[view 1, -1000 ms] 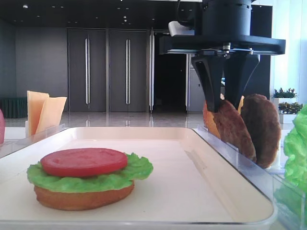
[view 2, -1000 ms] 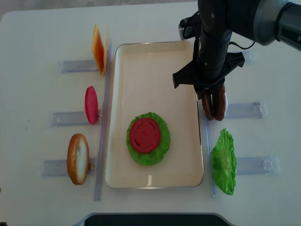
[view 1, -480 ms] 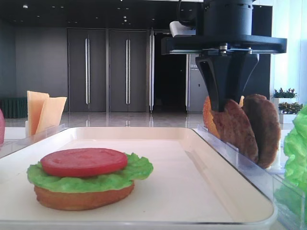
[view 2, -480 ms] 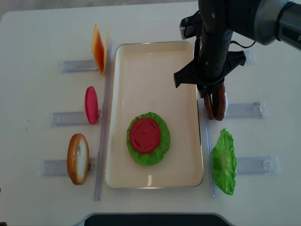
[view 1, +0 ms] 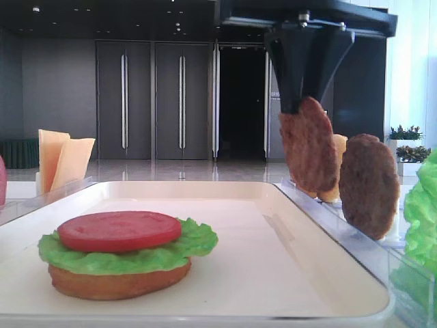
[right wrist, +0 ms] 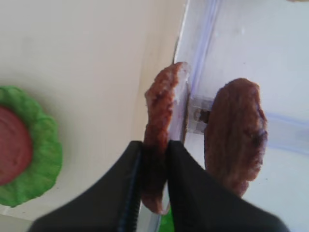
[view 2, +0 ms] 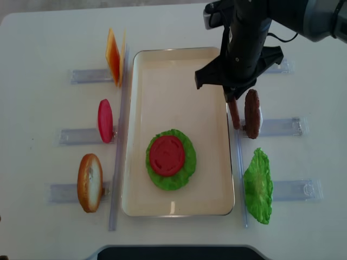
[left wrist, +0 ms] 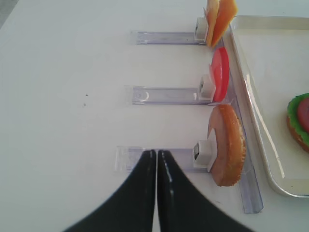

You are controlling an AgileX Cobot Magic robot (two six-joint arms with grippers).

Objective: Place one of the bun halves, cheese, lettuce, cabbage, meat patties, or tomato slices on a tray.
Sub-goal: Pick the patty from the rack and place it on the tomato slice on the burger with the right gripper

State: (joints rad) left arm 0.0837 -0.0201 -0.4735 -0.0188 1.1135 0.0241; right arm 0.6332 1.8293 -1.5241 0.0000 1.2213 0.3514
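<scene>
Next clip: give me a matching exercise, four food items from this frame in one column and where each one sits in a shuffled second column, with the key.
Items:
1. tomato slice
2. meat patty
3. cheese slices
4. bun half

Places:
A. pinched on edge in the right gripper, over the right rim of the tray
B. upright in the far holder left of the tray
C. lying flat on lettuce on the tray
D. on edge in the near holder left of the tray

Pairs: 1-C, 2-A, 3-B, 4-D
</scene>
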